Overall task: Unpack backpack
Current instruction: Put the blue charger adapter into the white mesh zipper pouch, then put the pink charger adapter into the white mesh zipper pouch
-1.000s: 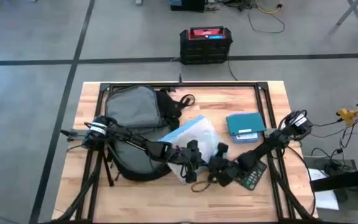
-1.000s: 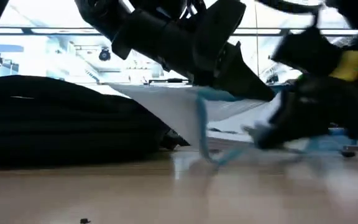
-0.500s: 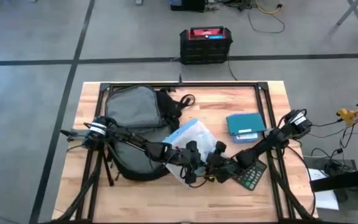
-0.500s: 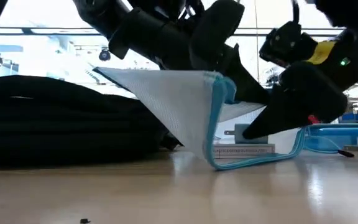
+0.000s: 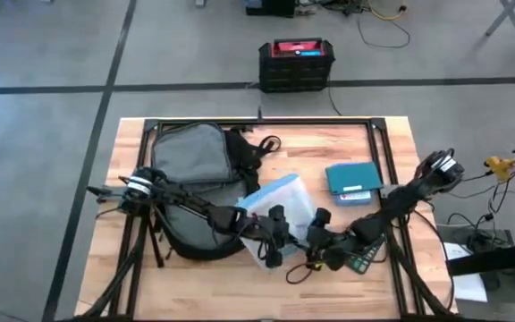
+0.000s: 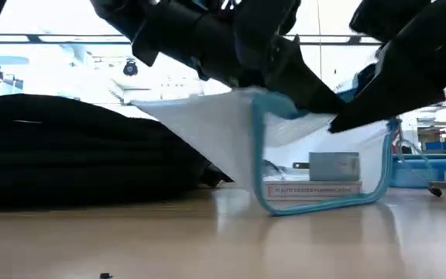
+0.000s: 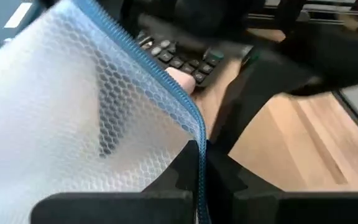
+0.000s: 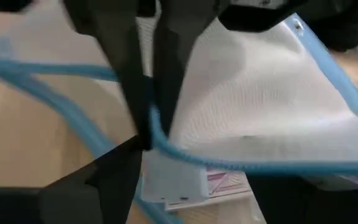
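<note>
The black backpack (image 5: pixel 190 156) lies on its side on the table's left half. Beside it is a white mesh pouch (image 5: pixel 275 199) with a blue zip edge, its bottom resting on the table. My left gripper (image 5: pixel 271 241) is shut on the pouch's upper zip edge. My right gripper (image 5: pixel 318 243) comes in from the right with its fingers apart at the pouch's mouth (image 6: pixel 324 155). The mouth stands wide. Inside it a white plug block (image 6: pixel 334 166) sits on a flat packet (image 6: pixel 312 188). My left gripper pinches the blue zip edge (image 7: pixel 199 146) between its two fingers, at the top of the pouch's mouth. It comes slanting down from the table's left. That edge is held up while the pouch's bottom (image 6: pixel 316 206) stays on the table. My right gripper has its fingers (image 8: pixel 120 168) apart just under the other part of the zip edge (image 8: pixel 241 164), which lies across them and is raised. Whether they only hook it I cannot tell.
A calculator (image 5: pixel 365 258) lies under my right arm near the front right. A teal box (image 5: pixel 353 179) sits behind it. A black frame (image 5: pixel 257 122) runs along the table's far edge. A black box with a red top (image 5: pixel 296 61) stands on the floor beyond.
My right gripper has gone up and toward the table's right edge. The pouch's mouth has spread from a flat slit into a tall loop, its right side lifted, and the plug and packet inside now show. My left gripper has kept the top edge in place.
</note>
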{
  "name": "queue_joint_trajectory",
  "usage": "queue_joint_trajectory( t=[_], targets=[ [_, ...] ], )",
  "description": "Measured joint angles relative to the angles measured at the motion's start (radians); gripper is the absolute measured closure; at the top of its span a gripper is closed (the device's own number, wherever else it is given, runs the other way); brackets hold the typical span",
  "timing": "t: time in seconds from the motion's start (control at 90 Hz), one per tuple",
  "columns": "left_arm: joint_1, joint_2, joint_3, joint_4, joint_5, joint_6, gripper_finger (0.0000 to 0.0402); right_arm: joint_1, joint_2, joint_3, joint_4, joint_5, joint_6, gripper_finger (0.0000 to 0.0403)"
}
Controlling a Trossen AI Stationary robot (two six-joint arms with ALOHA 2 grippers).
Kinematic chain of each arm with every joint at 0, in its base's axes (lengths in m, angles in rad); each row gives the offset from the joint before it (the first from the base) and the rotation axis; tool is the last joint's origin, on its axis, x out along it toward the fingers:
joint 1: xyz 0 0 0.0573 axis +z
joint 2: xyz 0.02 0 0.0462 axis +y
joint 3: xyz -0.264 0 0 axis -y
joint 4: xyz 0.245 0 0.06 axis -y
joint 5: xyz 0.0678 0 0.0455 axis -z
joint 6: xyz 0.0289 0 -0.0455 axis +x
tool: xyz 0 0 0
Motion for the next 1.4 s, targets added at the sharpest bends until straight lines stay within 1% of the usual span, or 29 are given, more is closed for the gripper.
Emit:
queue_joint_trajectory(
  t=[0.089,0.211,0.289,0.389,0.511,0.633,0.7,0.811,0.833,0.878,0.911,0.978,1.056,1.1,1.256,1.333,1.4],
  targets=[
    [-0.003,0.005,-0.004,-0.021,-0.003,0.000,0.0402,0.034,-0.031,0.004,-0.047,-0.017,0.013,0.0141],
    [-0.008,0.007,-0.005,-0.014,-0.003,-0.001,0.0402,0.070,-0.034,0.004,-0.079,-0.140,-0.003,0.0141],
    [-0.011,0.007,-0.005,-0.014,-0.003,-0.007,0.0402,0.087,-0.024,0.004,-0.066,-0.199,0.003,0.0149],
    [-0.013,0.007,-0.005,-0.011,-0.003,-0.008,0.0402,0.096,0.004,0.002,-0.057,-0.209,0.033,0.0169],
    [-0.016,0.007,-0.005,-0.008,-0.003,-0.017,0.0402,0.095,0.049,0.002,0.015,-0.216,0.036,0.0210],
    [-0.018,0.007,-0.005,-0.007,-0.003,-0.026,0.0402,0.083,0.103,0.002,0.068,-0.215,0.010,0.0267],
    [-0.021,0.007,-0.005,-0.007,-0.003,-0.030,0.0402,0.060,0.125,0.002,0.071,-0.167,0.008,0.0304],
    [-0.027,0.007,-0.005,-0.006,-0.006,-0.035,0.0402,0.017,0.132,0.003,0.075,-0.031,-0.003,0.0368],
    [-0.028,0.007,-0.005,-0.005,-0.006,-0.037,0.0402,0.009,0.130,0.004,0.075,-0.022,-0.004,0.0380],
    [-0.029,0.007,-0.005,-0.004,-0.006,-0.044,0.0402,-0.004,0.125,0.007,0.072,-0.037,-0.012,0.0393],
    [-0.031,0.007,-0.005,-0.005,-0.006,-0.050,0.0402,-0.007,0.121,0.011,0.071,-0.061,-0.028,0.0396],
    [-0.035,0.006,-0.005,-0.004,-0.005,-0.056,0.0402,-0.001,0.106,0.018,0.072,-0.124,-0.042,0.0390],
    [-0.035,0.006,-0.004,-0.008,-0.002,-0.059,0.0402,0.029,0.079,0.019,0.065,-0.208,-0.040,0.0386],
    [-0.035,0.005,-0.004,-0.011,-0.001,-0.061,0.0402,0.053,0.063,0.019,0.055,-0.238,-0.033,0.0387],
    [-0.035,0.005,-0.003,-0.013,-0.001,-0.071,0.0402,0.162,0.026,0.019,0.026,-0.244,0.005,0.0395],
    [-0.035,0.005,-0.003,-0.017,-0.002,-0.080,0.0402,0.205,0.011,0.019,-0.026,-0.238,0.080,0.0388],
    [-0.035,0.005,-0.003,-0.023,-0.009,-0.083,0.0402,0.234,0.000,0.019,-0.090,-0.210,0.156,0.0375]
  ],
)
